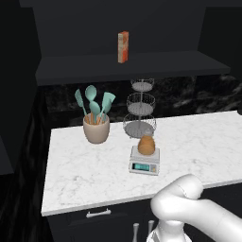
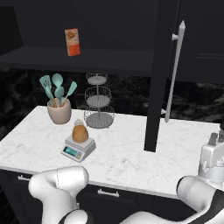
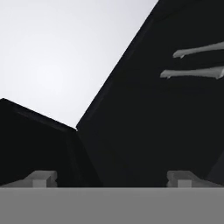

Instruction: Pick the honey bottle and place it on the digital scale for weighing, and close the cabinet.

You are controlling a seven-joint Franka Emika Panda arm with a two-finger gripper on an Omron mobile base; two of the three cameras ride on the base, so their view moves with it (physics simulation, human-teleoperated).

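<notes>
— Closest to the hand camera, the gripper [image 3: 111, 177] shows two small finger tips set wide apart with nothing between them, aimed at a dark panelled face with two silver bars [image 3: 192, 72] across it. Which step would you say this is?

— The second one, by my reading. The honey bottle [image 1: 146, 145] already sits upright on the digital scale [image 1: 144, 160], roughly centred on the platform and narrower than it, its teal display facing the counter's front edge. So the weighing part looks finished.

— And the cabinet [image 2: 157, 74]?

— Its door stands swung out over the marble counter [image 2: 131, 153], seen edge-on from the right base camera, with the long silver handle [image 2: 174, 70] on it. An orange-white carton [image 1: 123, 47] stands on the open shelf behind.

— What does the next move call for?

— Getting the hand against that door's outer face and pushing it round toward the shelf. Whether the bars in the hand camera belong to this door is hard to tell; the picture is dark and tilted.

— The bottle itself?

— Squat, amber, beehive-ribbed, pale cap on top.
</notes>
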